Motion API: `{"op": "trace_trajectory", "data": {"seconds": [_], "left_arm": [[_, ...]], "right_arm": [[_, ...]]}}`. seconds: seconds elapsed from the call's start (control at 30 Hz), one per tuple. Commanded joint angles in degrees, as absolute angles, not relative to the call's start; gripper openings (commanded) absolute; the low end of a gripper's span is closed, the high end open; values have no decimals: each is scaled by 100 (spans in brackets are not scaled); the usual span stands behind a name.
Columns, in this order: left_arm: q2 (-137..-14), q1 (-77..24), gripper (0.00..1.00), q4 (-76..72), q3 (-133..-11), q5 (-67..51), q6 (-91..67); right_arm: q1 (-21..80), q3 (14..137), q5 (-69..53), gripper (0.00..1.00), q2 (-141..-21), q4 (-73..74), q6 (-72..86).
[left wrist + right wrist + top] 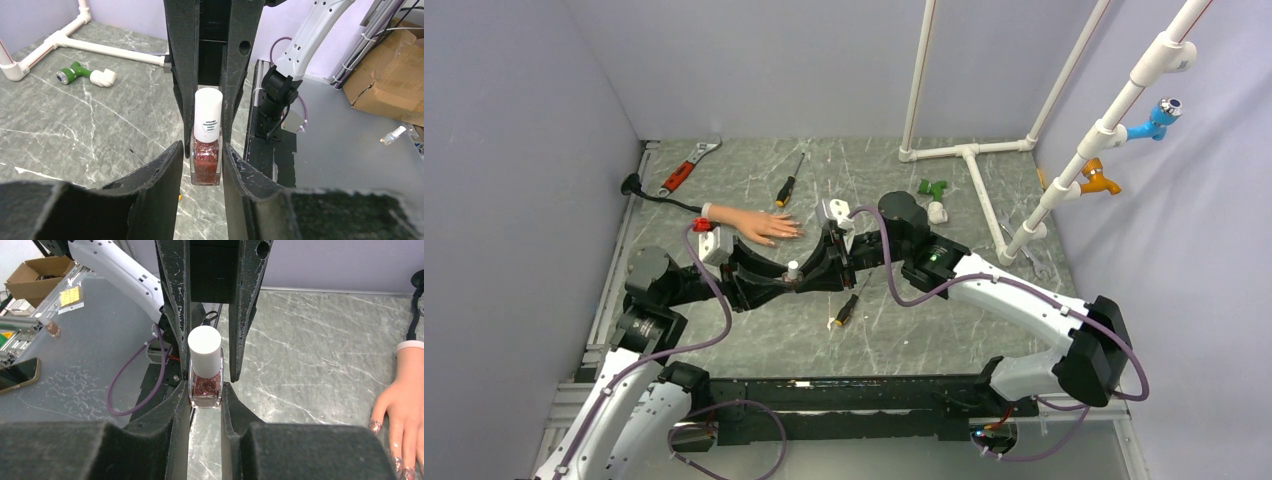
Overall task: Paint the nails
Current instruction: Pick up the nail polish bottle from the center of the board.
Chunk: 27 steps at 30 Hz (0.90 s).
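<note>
Marble tabletop [944,330]: left claw [202,146] closing on, right claw [205,385] pinching upright polish bottle [208,120]; mannequin hand [400,390] nails [374,426] apart.

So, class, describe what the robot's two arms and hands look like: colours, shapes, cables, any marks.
Both arms, left arm and right arm, have white links between black joints, with a purple cable looping along each. The left hand and right hand have black, curved fingers flecked with white scuffs.

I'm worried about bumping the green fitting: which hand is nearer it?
Right. The right hand meets the polish bottle from the side of the green fitting; the left hand lies beyond the bottle, farther off.
</note>
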<state>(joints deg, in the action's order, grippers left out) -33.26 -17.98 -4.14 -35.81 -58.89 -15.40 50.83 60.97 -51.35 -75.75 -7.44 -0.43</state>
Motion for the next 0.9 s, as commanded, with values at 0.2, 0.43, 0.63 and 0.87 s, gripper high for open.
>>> {"op": "trace_trajectory", "data": {"seconds": [0.2,0.43,0.63,0.87], "left_arm": [[-3488,-1781,31,-616,-3625,-6089,-1601],[-3522,-1780,0,-608,-3647,-6138,-1630],[-3490,-1778,0,-272,-3762,-5988,-1397],[-3292,-1775,0,258,-3902,-5598,-893]], "right_arm": [[5136,6209,-5247,0,-7506,-1168,-42],[5141,6086,-5128,1,-7439,-1282,-9],[5133,6069,-5027,47,-7365,-1048,-65],[5131,6045,-4268,91,-7213,-497,-209]]}}
